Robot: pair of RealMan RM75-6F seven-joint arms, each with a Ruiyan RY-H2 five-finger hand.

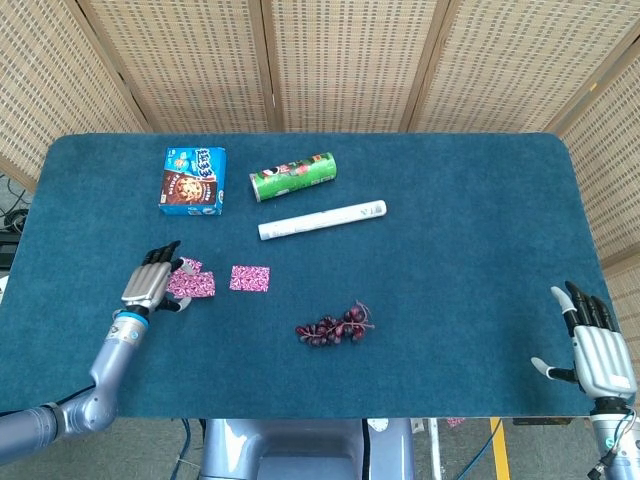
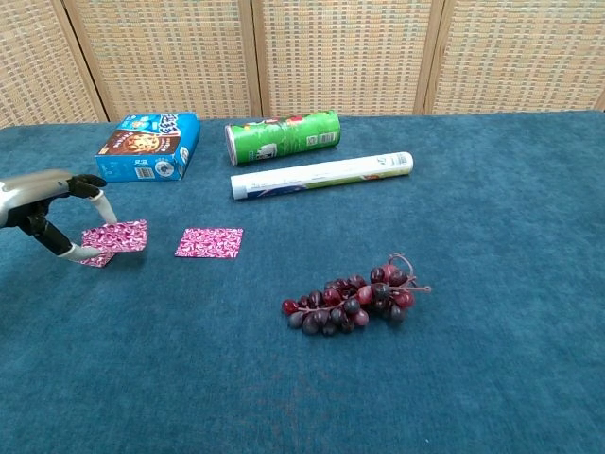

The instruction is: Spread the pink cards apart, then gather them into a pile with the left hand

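Note:
Pink patterned cards lie on the blue table. One card (image 1: pixel 249 278) (image 2: pixel 209 242) lies alone. Further left, another card (image 1: pixel 192 285) (image 2: pixel 121 235) is partly over a third one whose corner (image 2: pixel 96 259) pokes out beneath. My left hand (image 1: pixel 149 281) (image 2: pixel 49 203) hovers at the left edge of that overlapping pair, fingers arched down with tips touching the cards; it holds the upper card between thumb and finger. My right hand (image 1: pixel 598 345) is far off at the table's right front edge, open with fingers straight.
A bunch of dark grapes (image 1: pixel 333 326) (image 2: pixel 352 296) lies right of the cards. Behind are a blue cookie box (image 1: pixel 192 180) (image 2: pixel 148 146), a green chip can (image 1: pixel 292 176) (image 2: pixel 282 137) and a white roll (image 1: pixel 321 220) (image 2: pixel 321 175).

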